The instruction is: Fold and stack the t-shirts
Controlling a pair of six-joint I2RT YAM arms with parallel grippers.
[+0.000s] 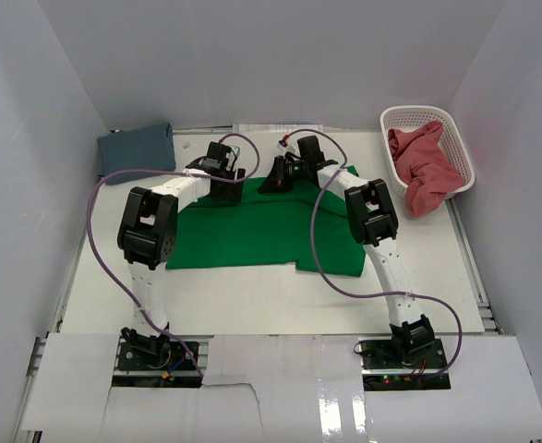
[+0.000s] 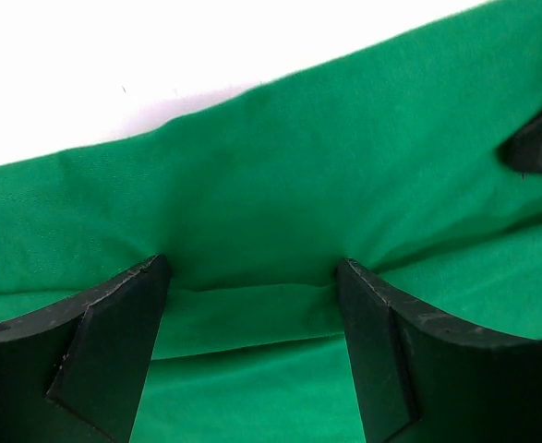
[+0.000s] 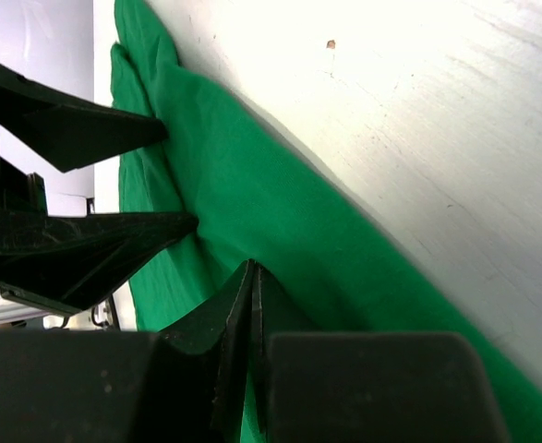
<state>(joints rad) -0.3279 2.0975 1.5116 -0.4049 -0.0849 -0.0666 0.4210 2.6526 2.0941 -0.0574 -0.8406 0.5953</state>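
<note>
The bright green t-shirt [image 1: 261, 226] lies spread across the middle of the table. Both grippers are at its far edge. My left gripper [image 1: 226, 187] [image 2: 250, 269] is open, its fingertips pressed down on the green cloth [image 2: 280, 185] with a folded hem running between them. Just to its right, my right gripper [image 1: 276, 183] [image 3: 252, 268] is shut, pinching the green t-shirt [image 3: 280, 212] near that same edge. The slate blue t-shirt [image 1: 137, 148] lies folded at the back left. The pinkish red t-shirt [image 1: 420, 166] hangs out of the basket.
A white lattice basket [image 1: 455, 129] stands at the back right corner. White walls enclose the table [image 1: 252, 295] on three sides. Purple cables loop over both arms. The left gripper's fingers [image 3: 114, 129] show in the right wrist view, close by.
</note>
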